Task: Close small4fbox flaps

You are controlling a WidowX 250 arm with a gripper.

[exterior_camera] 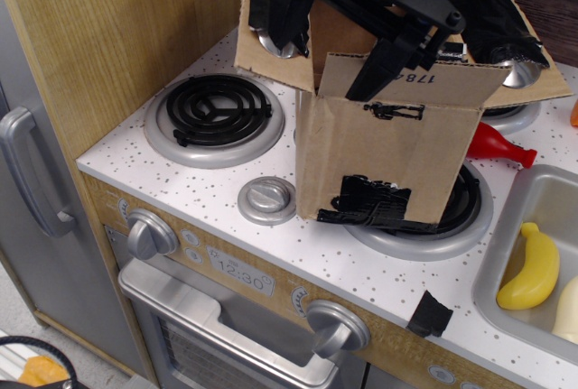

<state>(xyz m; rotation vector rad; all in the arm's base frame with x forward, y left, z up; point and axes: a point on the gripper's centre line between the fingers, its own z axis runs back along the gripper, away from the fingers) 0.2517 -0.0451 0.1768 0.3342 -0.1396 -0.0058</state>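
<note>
The small4fbox (379, 159) is a brown cardboard box standing on the front right burner, with ragged black tape (375, 201) low on its front. My black gripper (339, 41) hangs over the box's open top with its fingers spread, holding nothing. The lower fingertip (379, 78) is at the front flap (452, 91), which stands up at the box's front edge, printed "178A" with a black mark. The left flap (256, 57) stands up, with black tape and a silver disc. The right flap (528, 89) leans out to the right, also with tape and a disc. The rear flap is hidden behind the gripper.
A coil burner (214, 109) lies left of the box, and a silver knob (266, 199) sits at its front left corner. A red toy bottle (492, 143) lies to the right. The sink (533, 195) holds a yellow banana (533, 267). A wooden panel (117, 28) rises at the left.
</note>
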